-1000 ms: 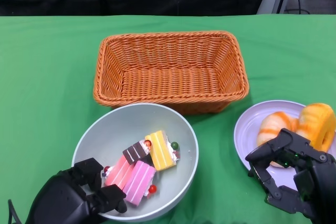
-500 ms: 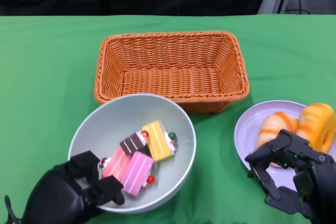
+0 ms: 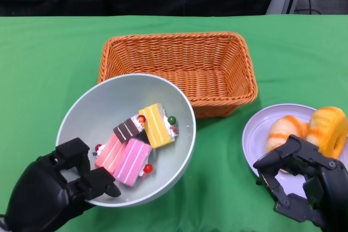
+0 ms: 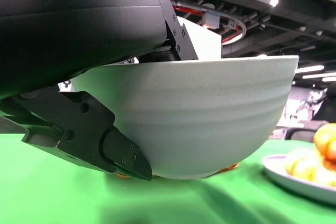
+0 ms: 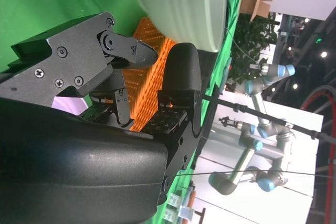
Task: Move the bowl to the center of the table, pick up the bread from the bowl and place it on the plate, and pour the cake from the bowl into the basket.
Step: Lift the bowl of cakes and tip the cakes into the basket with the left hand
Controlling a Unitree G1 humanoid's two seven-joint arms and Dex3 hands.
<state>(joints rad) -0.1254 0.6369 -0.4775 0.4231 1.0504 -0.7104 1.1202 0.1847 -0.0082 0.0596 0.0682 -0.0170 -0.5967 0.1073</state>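
The left hand (image 3: 51,191) grips the near rim of the pale bowl (image 3: 117,93), lifted and tipped up-left, cake slices (image 3: 136,145) beyond its fingers lying lengthwise toward the wicker basket (image 3: 176,71), while the right hand (image 3: 304,183) hovers, fingers apart, holding nothing.

Bowl of cake slices lifted beside the basket

The pale grey-green bowl (image 3: 122,118) sits raised and tilted, holding yellow, pink and chocolate cake (image 3: 134,142) pieces. Its far rim overlaps the orange wicker basket (image 3: 176,71), which is empty. Two orange-striped bread (image 3: 310,129) pieces rest on the lavender plate (image 3: 255,129).
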